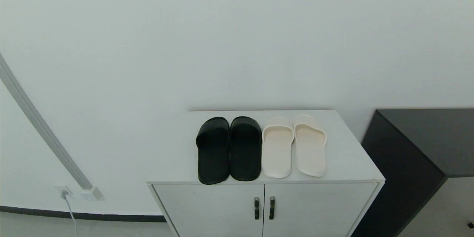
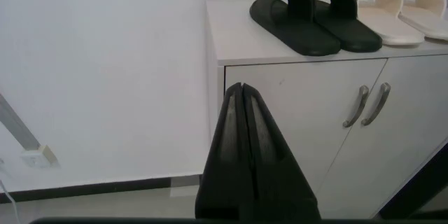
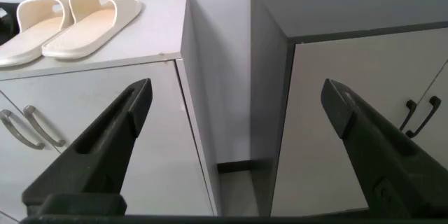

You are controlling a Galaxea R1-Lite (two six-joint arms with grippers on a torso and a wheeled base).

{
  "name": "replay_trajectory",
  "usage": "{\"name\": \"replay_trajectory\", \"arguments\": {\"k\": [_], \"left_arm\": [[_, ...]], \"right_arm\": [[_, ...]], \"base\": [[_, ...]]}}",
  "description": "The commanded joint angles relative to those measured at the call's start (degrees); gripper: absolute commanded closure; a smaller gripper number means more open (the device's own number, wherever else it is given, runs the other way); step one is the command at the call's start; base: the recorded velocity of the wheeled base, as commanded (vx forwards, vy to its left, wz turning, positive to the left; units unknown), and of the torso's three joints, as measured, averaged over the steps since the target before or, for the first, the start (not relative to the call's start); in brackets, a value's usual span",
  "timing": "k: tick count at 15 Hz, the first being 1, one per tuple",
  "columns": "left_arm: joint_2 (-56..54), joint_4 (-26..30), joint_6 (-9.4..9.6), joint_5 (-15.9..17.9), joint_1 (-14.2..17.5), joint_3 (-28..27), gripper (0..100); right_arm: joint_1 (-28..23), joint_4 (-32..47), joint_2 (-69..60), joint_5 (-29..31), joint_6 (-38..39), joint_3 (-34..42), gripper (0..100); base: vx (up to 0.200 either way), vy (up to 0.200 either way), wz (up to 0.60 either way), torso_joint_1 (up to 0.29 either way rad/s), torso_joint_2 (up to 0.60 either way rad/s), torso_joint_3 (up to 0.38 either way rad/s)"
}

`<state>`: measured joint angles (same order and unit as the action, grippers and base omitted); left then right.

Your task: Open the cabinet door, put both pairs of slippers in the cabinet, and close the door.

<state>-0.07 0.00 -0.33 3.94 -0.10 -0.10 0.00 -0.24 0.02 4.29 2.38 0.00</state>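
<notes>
Left gripper (image 2: 242, 94) is pressed closed, low before the cabinet (image 1: 207, 207); right gripper (image 3: 236, 96) is spread wide, holding nothing. Black slippers (image 1: 228, 150) and, just beside them, white slippers (image 1: 293, 146) lie on the cabinet top, toes to the wall. They look light and bendy, probably easiest pinched at the strap. Doors are shut; the handles (image 1: 272, 207) are slim stiff bars at the middle seam. The top looks smooth; socket (image 1: 65, 192) far left, dark cabinet (image 1: 407, 170) right

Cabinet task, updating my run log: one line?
cabinet doors shut; black slippers, cream slippers on top; left gripper shut; right gripper open
</notes>
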Motion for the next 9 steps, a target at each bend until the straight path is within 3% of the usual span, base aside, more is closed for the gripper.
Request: {"name": "replay_trajectory", "arguments": {"k": [1,5,6,7,9], "left_arm": [[0.07,0.0,-0.02,0.02,0.01,0.01,100],[0.07,0.0,-0.02,0.02,0.01,0.01,100],[0.07,0.0,0.07,0.02,0.01,0.01,100],[0.07,0.0,-0.11,0.02,0.01,0.01,100],[0.07,0.0,0.07,0.02,0.01,0.01,100]], "right_arm": [[0.0,-0.02,-0.02,0.02,-0.09,0.0,0],[-0.09,-0.55,0.5,0.19,-0.44,-1.41,0],[0.09,-0.72,2.44,0.19,0.52,-6.59,0],[1.32,4.81,10.87,0.1,6.24,-18.98,0],[1.41,8.68,18.61,-4.99,-0.8,-17.67,0]], "base": [[0.0,0.0,0.0,0.0,0.0,0.0],[0.0,0.0,0.0,0.0,0.0,0.0],[0.0,0.0,0.0,0.0,0.0,0.0],[0.0,0.0,0.0,0.0,0.0,0.0],[0.0,0.0,0.0,0.0,0.0,0.0]]}}
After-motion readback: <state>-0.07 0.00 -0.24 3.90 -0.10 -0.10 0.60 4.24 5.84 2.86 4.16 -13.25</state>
